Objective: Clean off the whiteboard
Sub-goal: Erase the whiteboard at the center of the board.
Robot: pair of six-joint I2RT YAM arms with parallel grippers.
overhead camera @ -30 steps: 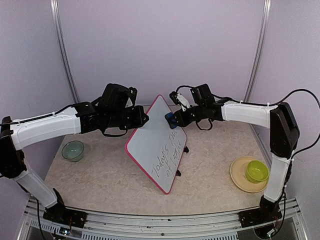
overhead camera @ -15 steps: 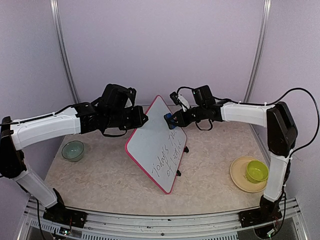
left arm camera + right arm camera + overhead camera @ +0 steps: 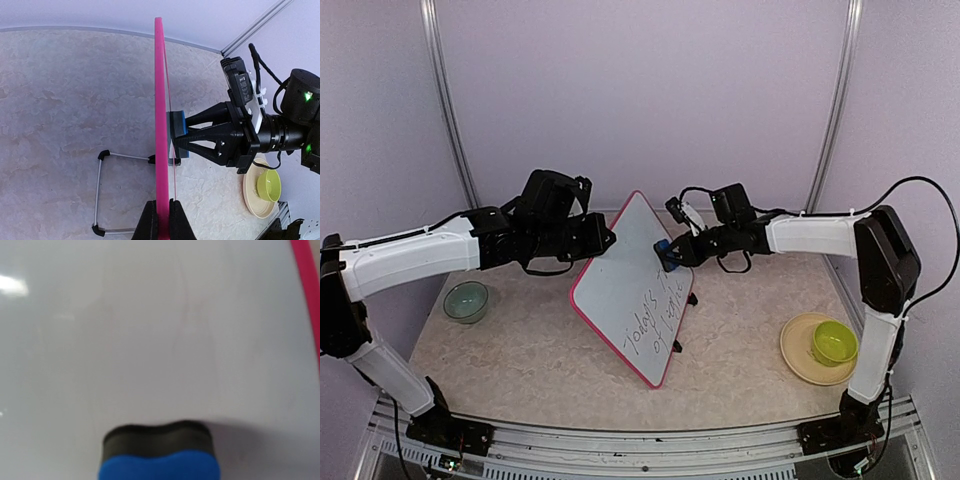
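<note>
Rim of whiteboard (image 3: pixel 625 290) clamped in left gripper (image 3: pixel 161 216); right gripper (image 3: pixel 192 141) pinches eraser (image 3: pixel 177 135) flat on it. Press evenly, sweep through the writing (image 3: pixel 655 315).

Pink-rimmed whiteboard (image 3: pixel 620 285) stands propped upright, dark handwriting (image 3: pixel 652 322) across its lower part.

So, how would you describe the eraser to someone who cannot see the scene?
Find the tilted whiteboard at the centre. The eraser presses on its upper written face, held in the right gripper. It is the only blue block with a black pad.
</note>
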